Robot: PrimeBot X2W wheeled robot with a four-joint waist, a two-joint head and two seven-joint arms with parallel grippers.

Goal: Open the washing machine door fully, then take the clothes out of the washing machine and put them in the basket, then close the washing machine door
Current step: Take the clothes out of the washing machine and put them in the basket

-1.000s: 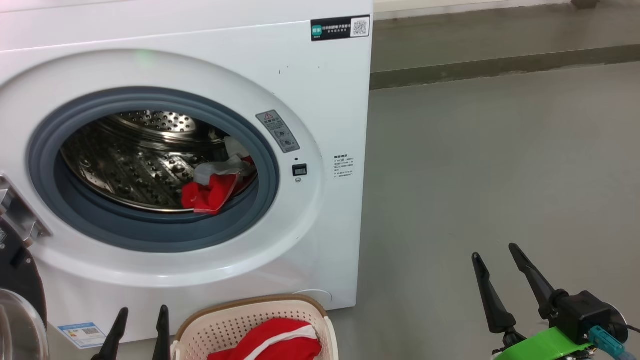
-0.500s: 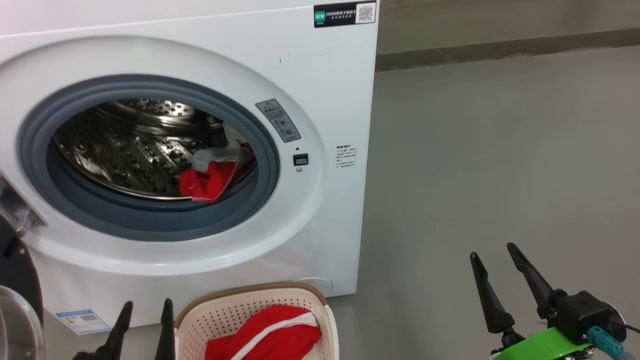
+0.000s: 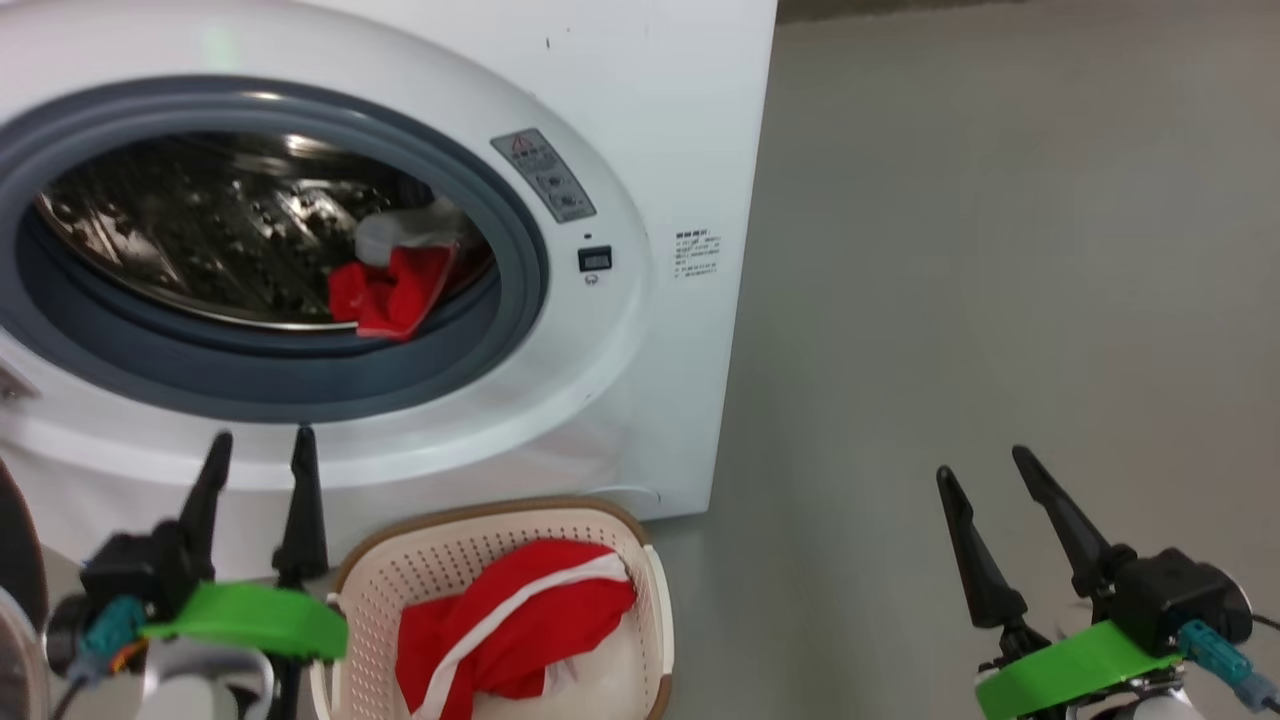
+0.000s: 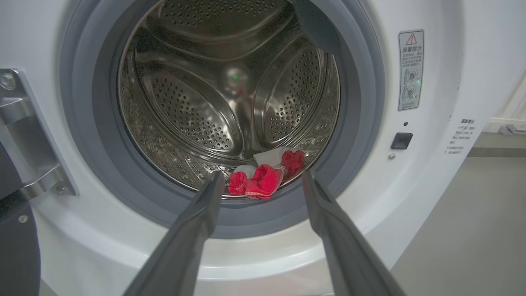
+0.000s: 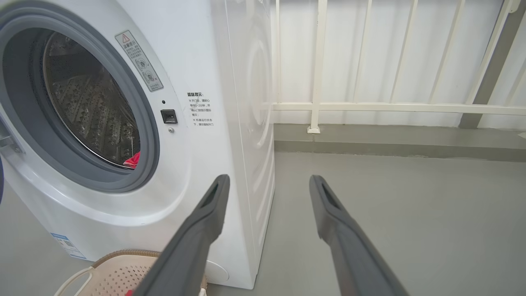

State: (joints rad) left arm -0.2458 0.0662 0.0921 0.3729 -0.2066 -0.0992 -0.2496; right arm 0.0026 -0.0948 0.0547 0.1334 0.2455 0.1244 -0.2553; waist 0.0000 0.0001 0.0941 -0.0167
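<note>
Head view: camera tipped down, nearer the washing machine (image 3: 650,120) (view shift, not the machine's).
Left gripper (image 3: 260,437): moved level before the opening, fingers apart, empty.
Right gripper (image 3: 985,465): unmoved above the floor (image 3: 1000,250), fingers apart, empty.
Clothes (image 3: 385,290): red bundle at the drum (image 3: 180,230) front lip; another garment (image 3: 510,620) already in the basket (image 3: 480,520).
Meaning: second pick likely starting; closing up comes later.

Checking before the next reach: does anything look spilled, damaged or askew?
Nothing stands out. Red clothes lie at the drum's front edge; another red garment sits inside the basket, upright before the washer.
</note>
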